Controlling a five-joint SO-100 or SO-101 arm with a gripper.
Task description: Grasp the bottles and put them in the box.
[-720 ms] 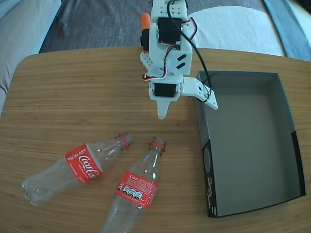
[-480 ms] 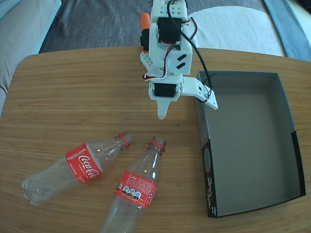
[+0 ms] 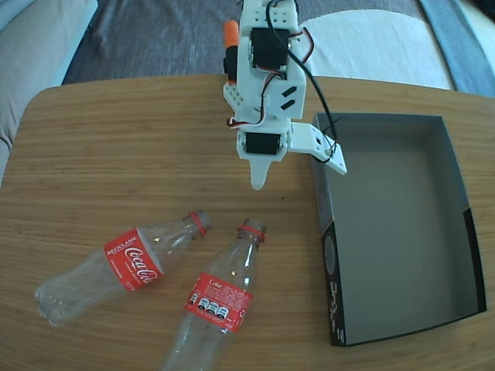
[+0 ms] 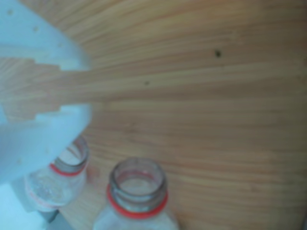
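Two clear plastic Coca-Cola bottles with red wraparound labels and red neck rings lie on their sides on the round-cornered wooden table (image 3: 116,147). In the fixed view, the left bottle (image 3: 116,267) has its long axis running from lower left to upper right, base toward the lower-left table edge and open neck pointing up and right. The right bottle (image 3: 216,301) lies on a steeper diagonal, base cut off by the bottom of the frame and neck pointing up and slightly right. The two necks are near each other but apart, while the bases spread away from each other. In the wrist view both open mouths face the camera, the left bottle (image 4: 67,172) partly covered by a white gripper finger (image 4: 43,139) and the right bottle (image 4: 136,191) fully exposed. The shallow rectangular cardboard box with grey interior and black outer sides (image 3: 402,232) sits at the right of the table, long axis running top to bottom in the fixed view, well apart from both bottles. The white two-finger gripper (image 3: 298,174) hangs above the bare table between the bottle necks and the box, released, with its fingers nearly closed and nothing between them.
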